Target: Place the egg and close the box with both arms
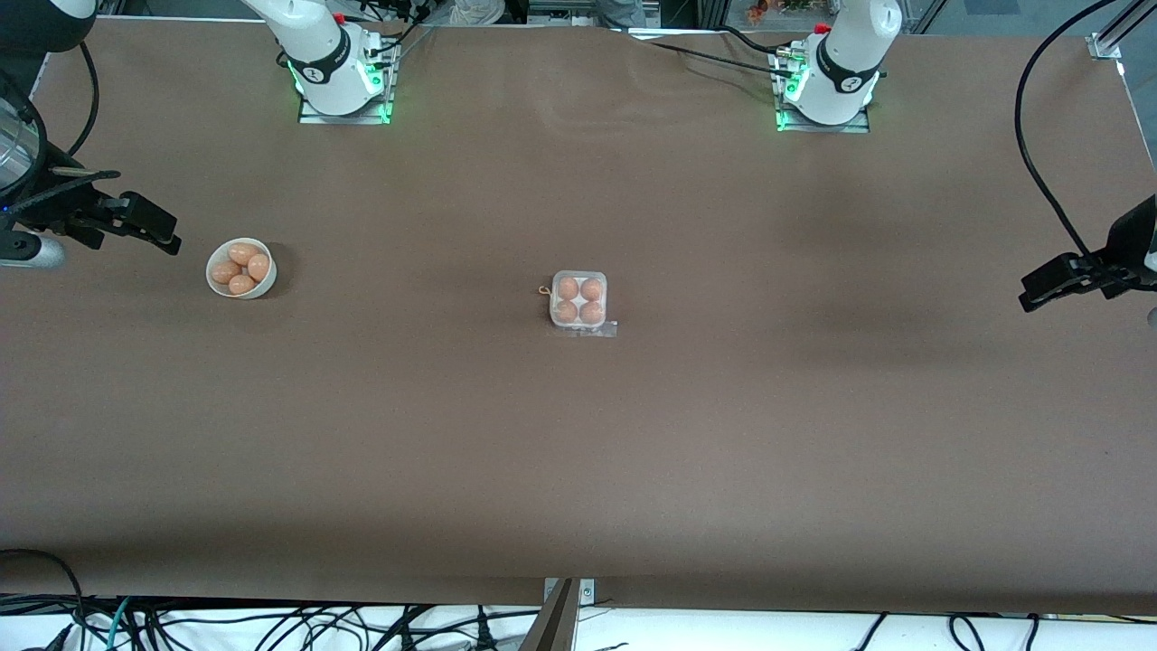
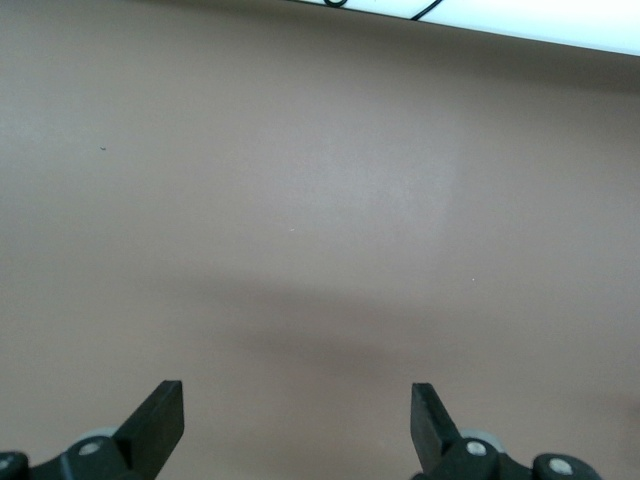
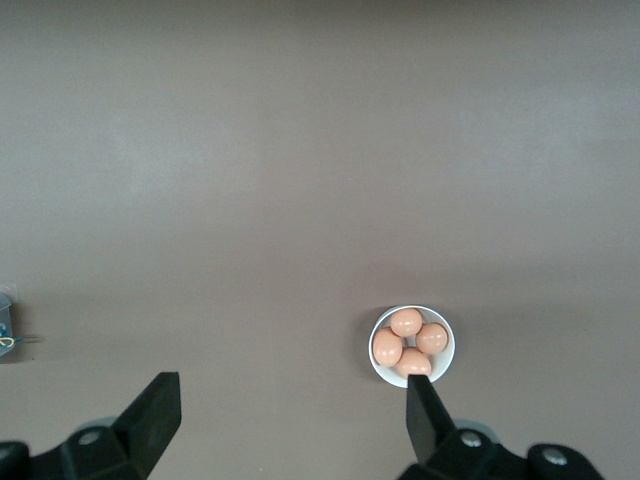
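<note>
The box (image 1: pixel 578 300) stands at the middle of the table, with an egg in each cell and its clear lid lying down over them. Its edge shows in the right wrist view (image 3: pixel 4 322). A round white bowl (image 1: pixel 241 268) with several eggs stands toward the right arm's end and also shows in the right wrist view (image 3: pixel 412 345). My right gripper (image 1: pixel 154 226) (image 3: pixel 290 400) is open and empty, up in the air beside the bowl. My left gripper (image 1: pixel 1030 291) (image 2: pixel 297 405) is open and empty over bare table at the left arm's end.
The brown table cover (image 1: pixel 578 470) is flat. The arm bases (image 1: pixel 342 81) (image 1: pixel 827 90) stand along the table's edge farthest from the front camera. Cables (image 1: pixel 271 628) lie off the nearest edge.
</note>
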`<state>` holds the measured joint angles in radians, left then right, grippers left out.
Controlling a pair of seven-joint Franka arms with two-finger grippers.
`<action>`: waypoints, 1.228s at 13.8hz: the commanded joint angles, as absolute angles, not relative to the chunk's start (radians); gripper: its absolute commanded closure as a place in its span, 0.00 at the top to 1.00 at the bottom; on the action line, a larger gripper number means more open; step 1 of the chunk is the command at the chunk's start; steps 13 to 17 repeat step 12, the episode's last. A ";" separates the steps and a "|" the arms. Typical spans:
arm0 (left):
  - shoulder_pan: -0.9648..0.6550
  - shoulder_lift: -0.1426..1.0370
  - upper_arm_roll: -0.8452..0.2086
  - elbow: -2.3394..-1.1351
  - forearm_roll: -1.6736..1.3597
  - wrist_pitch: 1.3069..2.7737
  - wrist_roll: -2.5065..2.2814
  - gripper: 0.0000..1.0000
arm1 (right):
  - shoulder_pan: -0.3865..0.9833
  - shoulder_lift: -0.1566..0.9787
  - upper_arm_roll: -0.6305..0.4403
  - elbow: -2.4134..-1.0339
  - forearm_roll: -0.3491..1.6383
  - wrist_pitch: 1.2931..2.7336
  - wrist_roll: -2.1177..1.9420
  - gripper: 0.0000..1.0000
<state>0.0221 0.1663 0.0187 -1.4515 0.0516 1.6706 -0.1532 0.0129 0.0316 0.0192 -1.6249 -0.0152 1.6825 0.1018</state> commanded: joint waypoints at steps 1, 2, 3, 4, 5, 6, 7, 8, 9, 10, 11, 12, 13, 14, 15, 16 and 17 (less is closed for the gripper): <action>0.049 0.115 -0.020 -1.514 0.031 1.678 -0.152 1.00 | -0.002 0.018 0.032 -1.637 -0.018 1.687 0.100 1.00; 0.049 0.118 -0.028 -1.511 0.032 1.671 -0.153 1.00 | -0.002 0.018 0.032 -1.637 -0.018 1.687 0.101 1.00; 0.043 0.126 -0.028 -1.500 0.034 1.652 -0.155 1.00 | -0.002 0.018 0.032 -1.637 -0.018 1.687 0.101 1.00; 0.037 0.132 -0.028 -1.500 0.034 1.651 -0.155 1.00 | -0.002 0.018 0.032 -1.637 -0.018 1.686 0.100 1.00; 0.037 0.136 -0.029 -1.502 0.034 1.646 -0.155 1.00 | -0.002 0.018 0.032 -1.637 -0.018 1.687 0.100 1.00; 0.040 0.143 -0.028 -1.500 0.034 1.638 -0.155 1.00 | -0.002 0.018 0.032 -1.637 -0.018 1.686 0.100 1.00; 0.047 0.147 -0.026 -1.500 0.032 1.637 -0.153 1.00 | -0.002 0.018 0.032 -1.637 -0.018 1.686 0.100 1.00; 0.054 0.149 -0.025 -1.502 0.032 1.637 -0.152 1.00 | -0.002 0.018 0.032 -1.637 -0.018 1.686 0.100 1.00; 0.055 0.155 -0.025 -1.502 0.032 1.637 -0.149 1.00 | -0.002 0.018 0.032 -1.637 -0.018 1.686 0.100 1.00; 0.055 0.164 -0.025 -1.497 0.035 1.637 -0.153 1.00 | -0.002 0.018 0.032 -1.637 -0.018 1.686 0.100 1.00; 0.055 0.163 -0.025 -1.497 0.035 1.637 -0.153 1.00 | -0.002 0.018 0.032 -1.637 -0.018 1.686 0.100 1.00; 0.055 0.163 -0.025 -1.497 0.035 1.637 -0.152 1.00 | -0.002 0.018 0.032 -1.637 -0.018 1.686 0.100 1.00; 0.055 0.163 -0.025 -1.497 0.035 1.637 -0.152 1.00 | -0.002 0.018 0.032 -1.637 -0.018 1.686 0.100 1.00; 0.055 0.163 -0.025 -1.497 0.035 1.637 -0.152 1.00 | -0.002 0.018 0.032 -1.637 -0.018 1.686 0.100 1.00; 0.055 0.163 -0.025 -1.497 0.035 1.637 -0.152 1.00 | -0.002 0.018 0.032 -1.637 -0.018 1.686 0.100 1.00; 0.055 0.163 -0.025 -1.497 0.035 1.637 -0.152 1.00 | -0.002 0.018 0.032 -1.637 -0.018 1.686 0.100 1.00; 0.055 0.163 -0.025 -1.497 0.035 1.637 -0.152 1.00 | -0.002 0.018 0.032 -1.637 -0.018 1.686 0.100 1.00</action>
